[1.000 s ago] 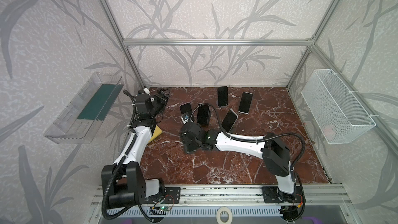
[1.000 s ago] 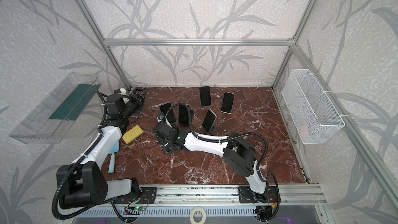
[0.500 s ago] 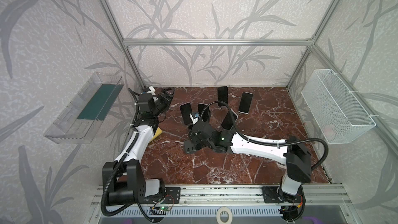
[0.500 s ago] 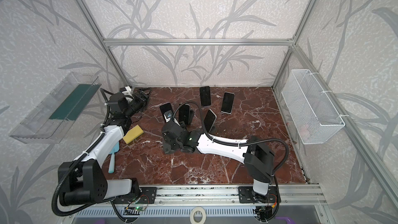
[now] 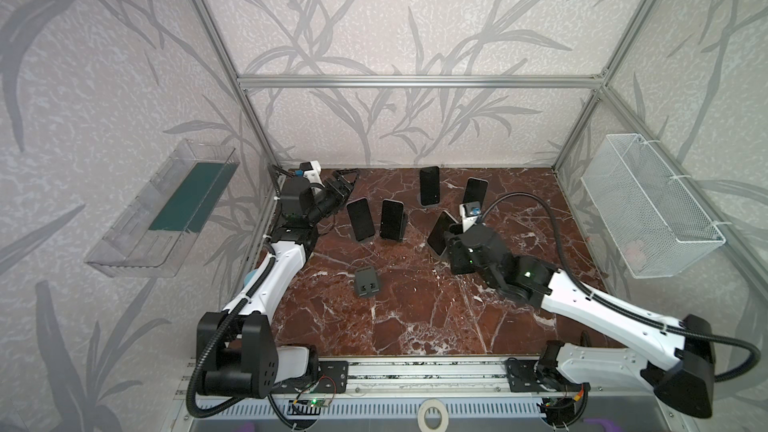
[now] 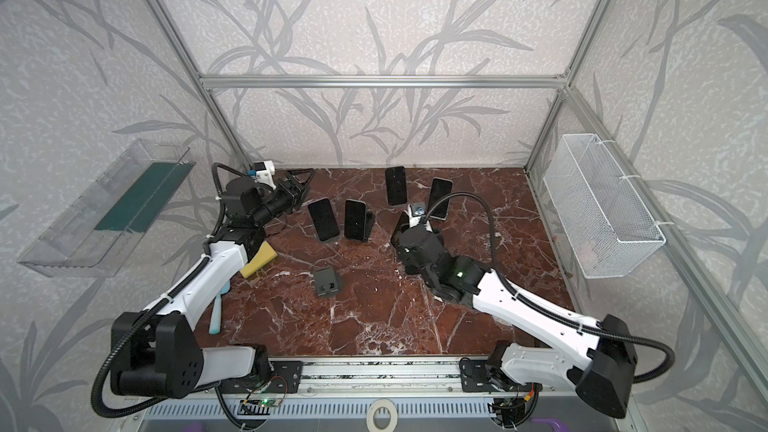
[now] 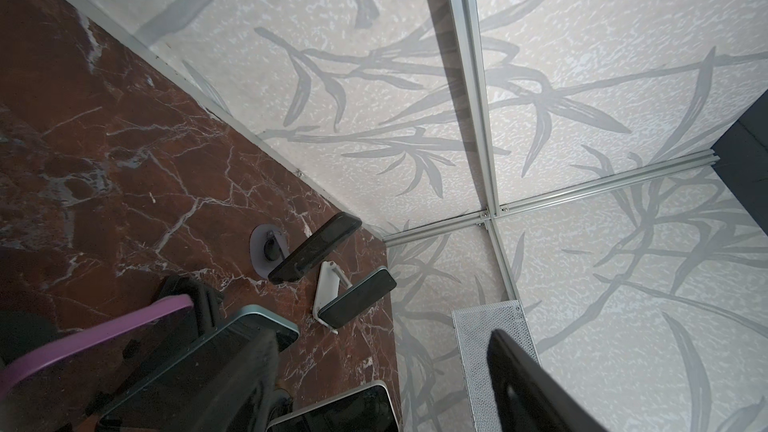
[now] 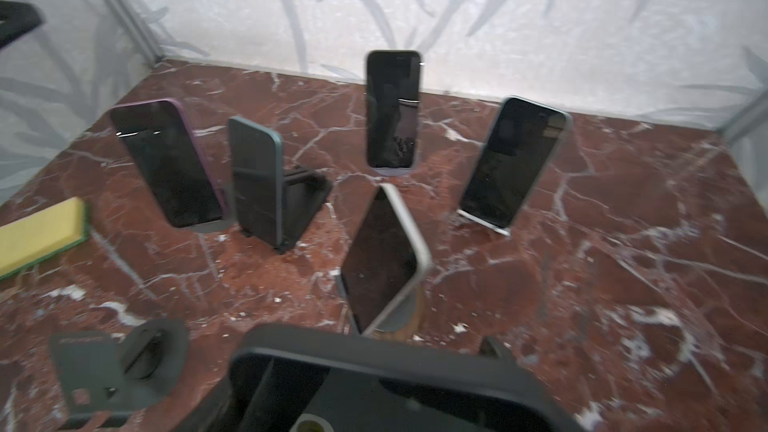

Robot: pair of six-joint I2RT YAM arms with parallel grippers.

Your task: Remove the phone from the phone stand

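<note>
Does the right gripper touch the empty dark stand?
Apart. In both top views bare marble lies all around the stand, and the right gripper is well to its right.

The table (image 5: 415, 305) looks like polished red-brown marble. The standing phones (image 5: 429, 186) show glossy black glass; the phone (image 8: 374, 367) nearest the right wrist camera has a matt black case. The empty phone stand (image 5: 367, 282) is matt dark plastic, the basket (image 5: 648, 209) white wire mesh, the bin (image 5: 137, 234) clear plastic.
</note>
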